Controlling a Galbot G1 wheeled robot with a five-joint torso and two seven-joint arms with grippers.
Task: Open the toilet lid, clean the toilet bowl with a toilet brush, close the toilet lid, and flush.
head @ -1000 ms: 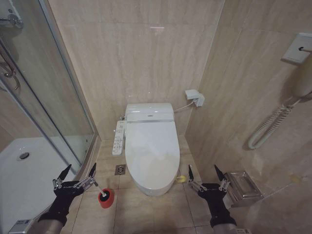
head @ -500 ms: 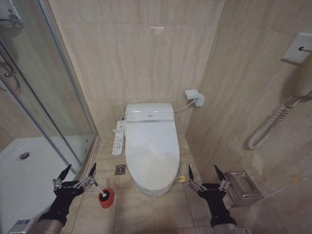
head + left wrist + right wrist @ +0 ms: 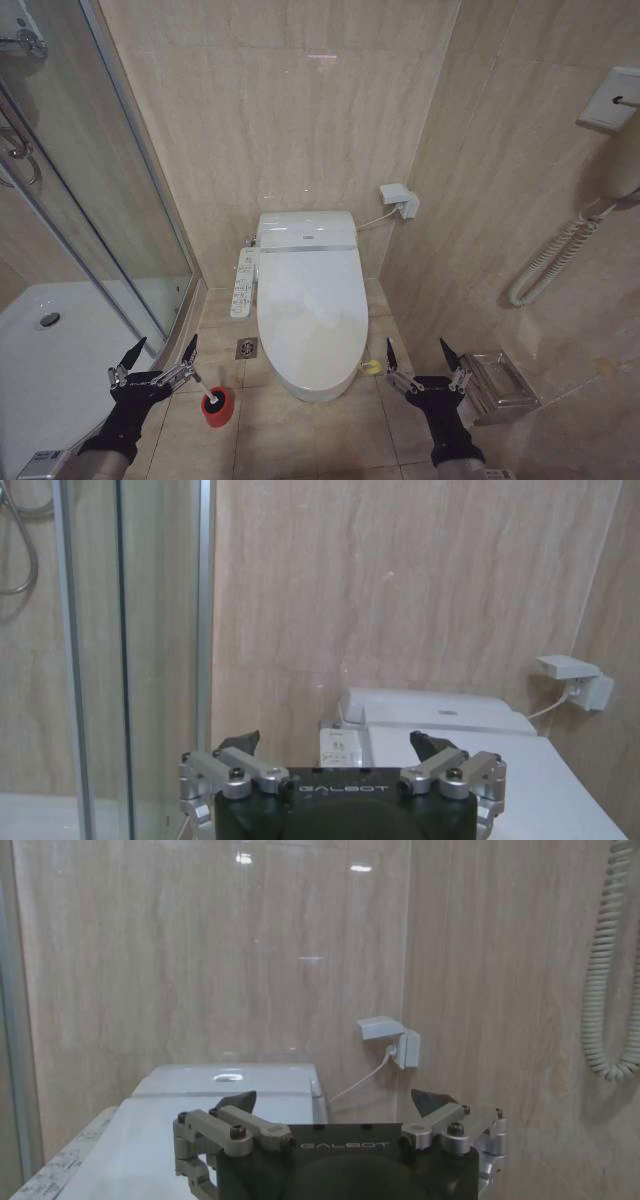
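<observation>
The toilet lid (image 3: pixel 310 305) lies shut over the toilet bowl (image 3: pixel 322 391), with the yellow-green strap loop (image 3: pixel 371 367) at its right front edge. The white button panel (image 3: pixel 242 283) runs along the bowl's left side. The toilet brush (image 3: pixel 204 388) stands in a red holder cup (image 3: pixel 216 407) on the floor left of the bowl, its head down in the cup. My left gripper (image 3: pixel 160 352) hangs open just left of the brush handle, holding nothing. My right gripper (image 3: pixel 415 350) is open to the right of the bowl's front. The lid (image 3: pixel 560 787) (image 3: pixel 150 1140) lies beyond each open gripper (image 3: pixel 332 742) (image 3: pixel 330 1102).
A glass shower door (image 3: pixel 110 200) and white shower tray (image 3: pixel 60 350) close off the left. A floor drain (image 3: pixel 246 347) sits beside the bowl. A wall socket (image 3: pixel 400 200), a coiled phone cord (image 3: pixel 550 260) and a metal holder (image 3: pixel 497 385) line the right wall.
</observation>
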